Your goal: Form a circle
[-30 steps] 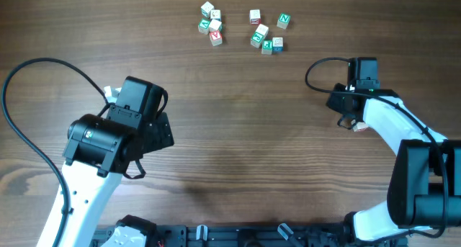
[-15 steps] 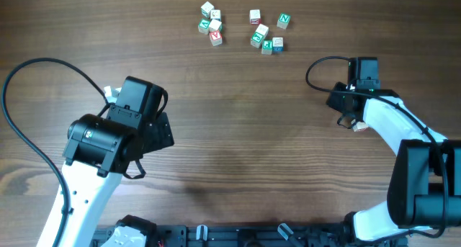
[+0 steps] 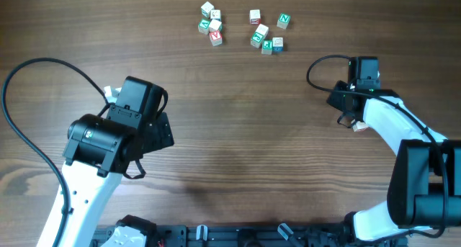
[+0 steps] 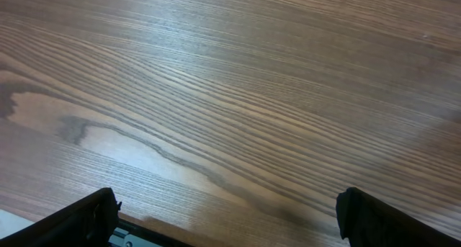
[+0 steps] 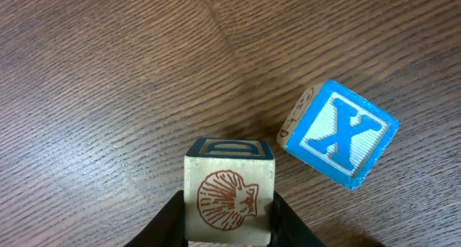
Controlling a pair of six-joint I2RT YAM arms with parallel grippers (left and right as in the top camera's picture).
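Observation:
In the right wrist view a pale wooden cube with a red shell mark [image 5: 229,196] sits between the black fingers of my right gripper [image 5: 229,219], which is shut on its two sides. Just to its right, apart from it, a blue X cube [image 5: 338,135] rests on the table, turned at an angle. From overhead, my right gripper [image 3: 351,122] is at the right side of the table with a pale cube [image 3: 359,127] showing under it. My left gripper [image 4: 230,222] hangs wide open over bare wood, and overhead it [image 3: 164,130] is at the left.
A loose scatter of letter cubes lies at the far edge: one cluster [image 3: 212,24] and a second with green-marked ones [image 3: 268,32]. A black cable [image 3: 29,81] loops left of the left arm, and another [image 3: 320,70] beside the right wrist.

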